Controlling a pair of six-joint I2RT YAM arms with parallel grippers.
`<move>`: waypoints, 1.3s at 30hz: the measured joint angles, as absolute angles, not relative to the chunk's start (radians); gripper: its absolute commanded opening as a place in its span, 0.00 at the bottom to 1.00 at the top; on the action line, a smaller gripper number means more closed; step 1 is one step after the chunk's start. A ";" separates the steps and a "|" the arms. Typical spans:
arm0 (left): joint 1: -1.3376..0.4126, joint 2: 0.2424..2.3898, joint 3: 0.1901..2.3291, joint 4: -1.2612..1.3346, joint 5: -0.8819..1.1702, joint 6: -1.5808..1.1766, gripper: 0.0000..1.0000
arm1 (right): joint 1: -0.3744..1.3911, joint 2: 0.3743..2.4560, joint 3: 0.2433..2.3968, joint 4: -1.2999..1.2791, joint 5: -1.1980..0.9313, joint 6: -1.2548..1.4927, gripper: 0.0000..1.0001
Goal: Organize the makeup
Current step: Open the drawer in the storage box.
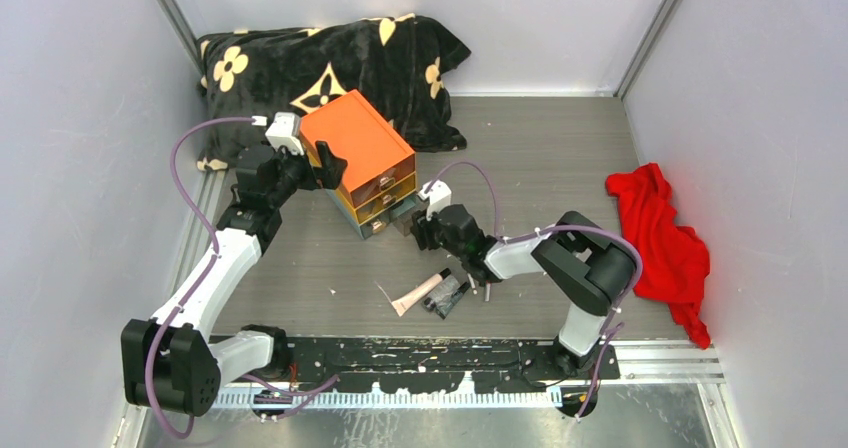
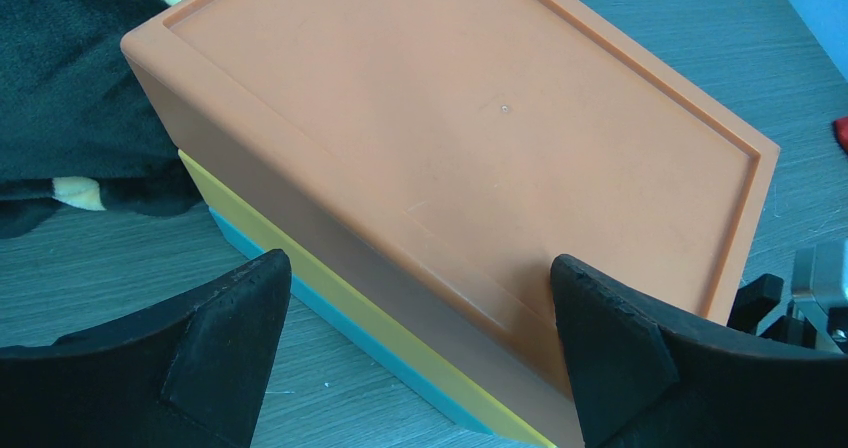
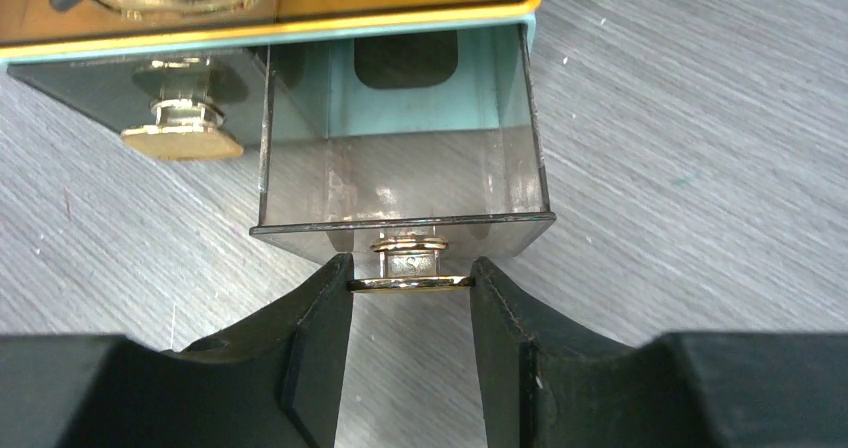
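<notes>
An orange box [image 1: 357, 138] with clear drawers stands at mid table; its top fills the left wrist view [image 2: 460, 138]. My left gripper [image 1: 318, 160] is open, its fingers astride the box's left edge. My right gripper [image 3: 411, 284] is shut on the gold knob [image 3: 411, 273] of the bottom right clear drawer [image 3: 400, 183], which is pulled out and empty. A pinkish tube [image 1: 418, 292] and a black tube [image 1: 444, 296] lie on the table in front of the box. A thin pencil [image 1: 384, 293] lies left of the pinkish tube. No compacts are in view.
A black blanket with cream flowers [image 1: 320, 63] lies behind the box at the back left. A red cloth [image 1: 665, 238] lies at the right wall. The other bottom drawer's gold knob [image 3: 180, 138] shows left of the open drawer.
</notes>
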State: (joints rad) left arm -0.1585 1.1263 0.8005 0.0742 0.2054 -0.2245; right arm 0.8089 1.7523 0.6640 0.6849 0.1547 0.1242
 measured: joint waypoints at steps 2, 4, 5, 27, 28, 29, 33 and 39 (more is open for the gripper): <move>-0.159 1.126 0.801 0.074 0.205 -0.224 1.00 | 0.810 1.731 0.636 0.690 0.155 0.131 0.19; -0.159 1.126 0.801 0.074 0.205 -0.224 1.00 | 0.811 1.711 0.609 0.696 0.154 0.136 0.19; -0.159 1.126 0.801 0.074 0.205 -0.224 1.00 | 0.811 1.702 0.598 0.698 0.153 0.138 0.19; -0.159 1.126 0.801 0.073 0.206 -0.224 1.00 | 0.817 1.592 0.486 0.687 0.155 0.173 0.22; -0.159 1.126 0.801 0.073 0.206 -0.224 1.00 | 0.817 1.592 0.486 0.687 0.156 0.173 0.22; -0.159 1.126 0.801 0.073 0.206 -0.224 1.00 | 0.817 1.592 0.486 0.686 0.156 0.173 0.23; -0.159 1.126 0.801 0.073 0.206 -0.224 1.00 | 0.817 1.592 0.486 0.685 0.156 0.177 0.22; -0.159 1.126 0.801 0.073 0.206 -0.224 1.00 | 0.819 1.583 0.481 0.678 0.159 0.187 0.33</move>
